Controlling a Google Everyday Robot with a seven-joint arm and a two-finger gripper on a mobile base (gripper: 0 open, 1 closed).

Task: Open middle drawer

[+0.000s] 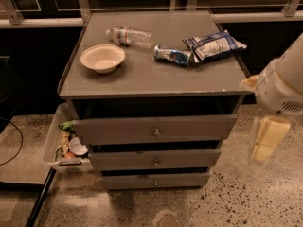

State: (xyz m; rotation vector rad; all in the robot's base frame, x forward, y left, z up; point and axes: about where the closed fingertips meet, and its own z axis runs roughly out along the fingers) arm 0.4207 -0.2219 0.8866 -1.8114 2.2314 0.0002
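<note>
**Cabinet and Gripper Status**

The grey cabinet [156,77] stands at centre frame on a speckled floor, with three drawer fronts stacked below its top. The top drawer [199,126] has the tallest and widest front. The middle drawer [189,159] lies directly beneath it, second of the three, with a small round knob [155,162] at its centre. The lowest drawer [180,180] has the smallest front.

The gripper [267,138] hangs at the right edge of the frame, beside the cabinet's right side, level with the drawers and apart from all of them. It is spread open.

A clear bin [51,143] of mixed items sits against the cabinet's left side. On the top are a bowl [102,58], a chip bag [214,45], a plastic bottle [130,36] lying down, and a small drink can.
</note>
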